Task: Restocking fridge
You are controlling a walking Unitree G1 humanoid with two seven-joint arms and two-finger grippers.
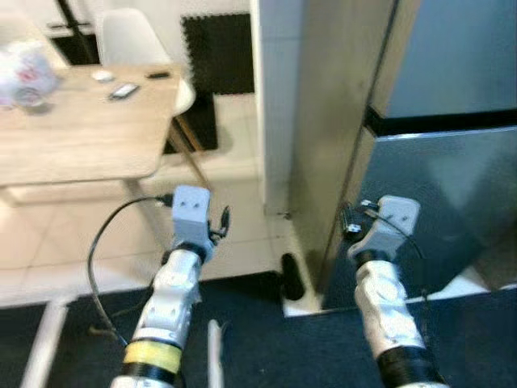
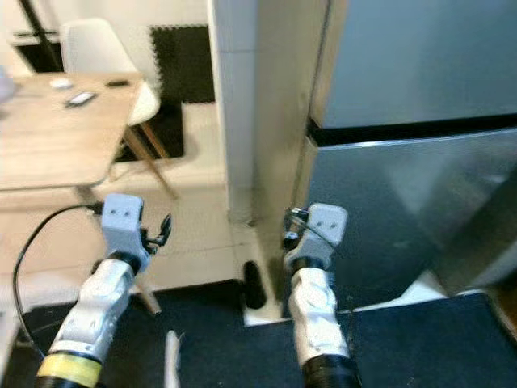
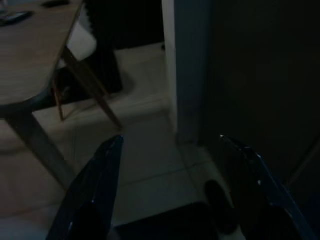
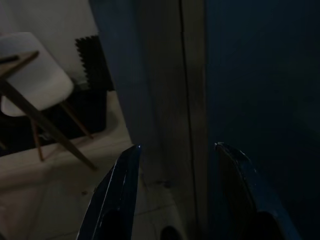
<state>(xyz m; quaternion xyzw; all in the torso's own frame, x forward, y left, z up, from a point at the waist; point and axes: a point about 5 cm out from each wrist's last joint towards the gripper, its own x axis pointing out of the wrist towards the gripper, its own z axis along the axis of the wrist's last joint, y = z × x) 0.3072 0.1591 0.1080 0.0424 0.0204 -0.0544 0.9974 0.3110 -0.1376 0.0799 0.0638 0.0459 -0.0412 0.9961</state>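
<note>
Fridge: steel fridge [image 2: 412,162] fills the right half of the head views, both doors closed, dark seam between upper and lower door at mid-height.
My left gripper [image 3: 170,175]: lower left of the head frame, raised in front of me, over pale floor tiles; fingers spread wide, nothing between them. Well apart from the fridge.
My right gripper [image 4: 175,190]: lower centre-right of the head frame, close to the fridge's left edge at the lower door; fingers spread wide, holding nothing. Contact with the door: can't tell.
Table: wooden table [image 1: 73,121] upper left, with small dark items and a white-and-pink package [image 1: 24,73] at its far left edge.
Chair: white chair [image 1: 133,40] behind the table, top left.
Wall: white tiled column [image 2: 234,97] just left of the fridge.
Floor: dark mat [image 1: 283,347] along the bottom; small black object [image 1: 292,275] on the floor near the fridge's corner.
Cable: black cable [image 1: 101,242] loops off my left wrist.
</note>
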